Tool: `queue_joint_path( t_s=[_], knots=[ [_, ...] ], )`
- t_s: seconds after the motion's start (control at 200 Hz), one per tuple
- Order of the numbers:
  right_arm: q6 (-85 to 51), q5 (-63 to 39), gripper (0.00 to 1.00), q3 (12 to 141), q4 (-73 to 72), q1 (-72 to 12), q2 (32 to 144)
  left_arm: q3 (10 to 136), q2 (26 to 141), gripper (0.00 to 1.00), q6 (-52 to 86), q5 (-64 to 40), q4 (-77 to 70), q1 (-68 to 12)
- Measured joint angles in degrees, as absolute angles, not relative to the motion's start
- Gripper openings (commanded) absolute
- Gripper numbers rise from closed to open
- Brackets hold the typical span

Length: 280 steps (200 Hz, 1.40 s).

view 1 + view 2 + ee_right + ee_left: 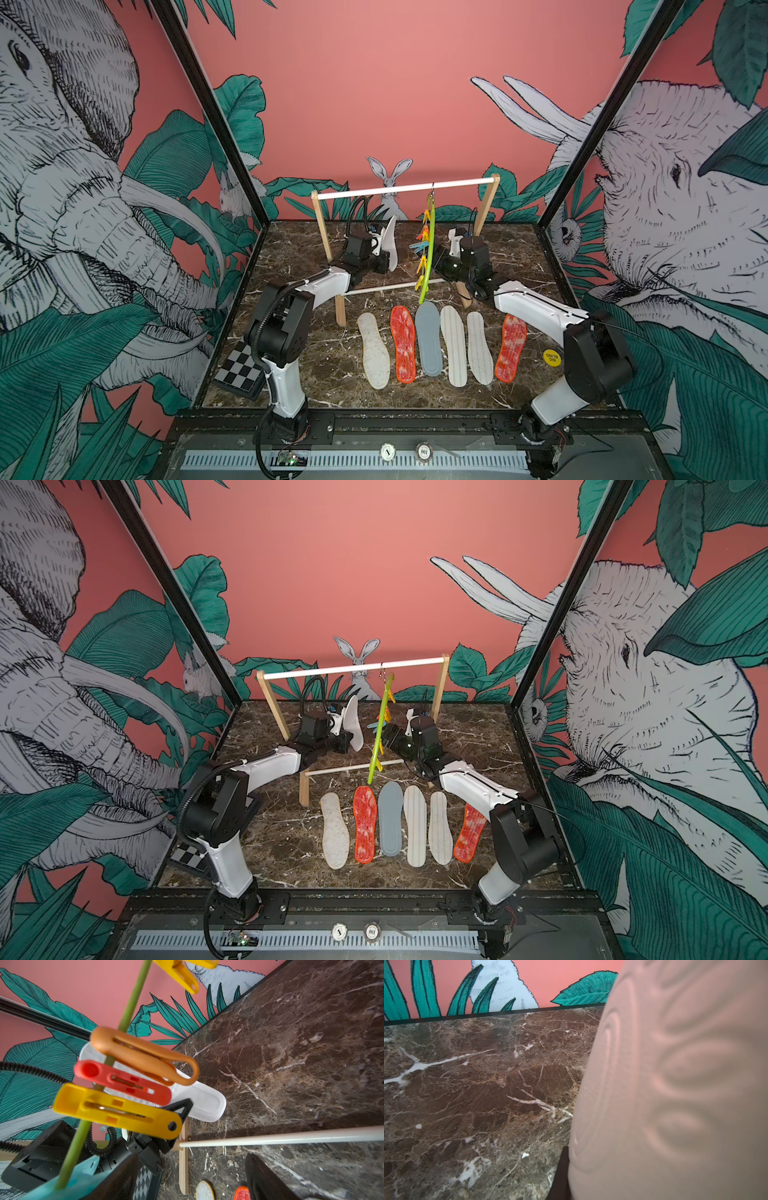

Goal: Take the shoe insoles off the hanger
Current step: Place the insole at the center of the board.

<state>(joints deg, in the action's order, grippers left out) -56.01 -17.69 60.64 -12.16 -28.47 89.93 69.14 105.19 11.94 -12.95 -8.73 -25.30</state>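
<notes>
The left claw (382, 249) is clamped on 1 white dimpled insole (391, 237). It holds the insole up on its end, just beside the hanger (431, 249) but apart from it. The right claw (444, 249) has its jaws wide apart, close to the hanger; I cannot tell if it touches it.

The hanger is 1 thin green arc. It hangs by its hook from the white bar of 1 wooden rack (399, 189). The right wrist view shows 2 yellow pegs (116, 1110) (180, 972), 1 red peg (122, 1082) and 1 orange peg (143, 1055) on it.

On the counter (316, 365), in front of the rack, 6 more lie flat in 1 row:
- 1 fuzzy cream insole (374, 351)
- 1 red-orange insole (403, 345)
- 1 grey-blue insole (429, 338)
- 2 white striped insoles (454, 345) (480, 347)
- 1 more red-orange one (511, 349)
</notes>
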Motion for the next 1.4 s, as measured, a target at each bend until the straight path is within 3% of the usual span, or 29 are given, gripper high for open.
queue_joint_path(
  t_s=[0.62,1.4],
  knots=[
    [-46.28,-20.69,0.77,54.72,-2.63,-26.7,77.1,63.05,94.48,0.0,12.29,-21.58,-1.63,-25.17],
    [-35.24,-34.63,0.8,53.54,5.52,-16.91,63.83,57.76,86.91,0.0,10.96,-34.61,9.04,-27.35]
  ],
)
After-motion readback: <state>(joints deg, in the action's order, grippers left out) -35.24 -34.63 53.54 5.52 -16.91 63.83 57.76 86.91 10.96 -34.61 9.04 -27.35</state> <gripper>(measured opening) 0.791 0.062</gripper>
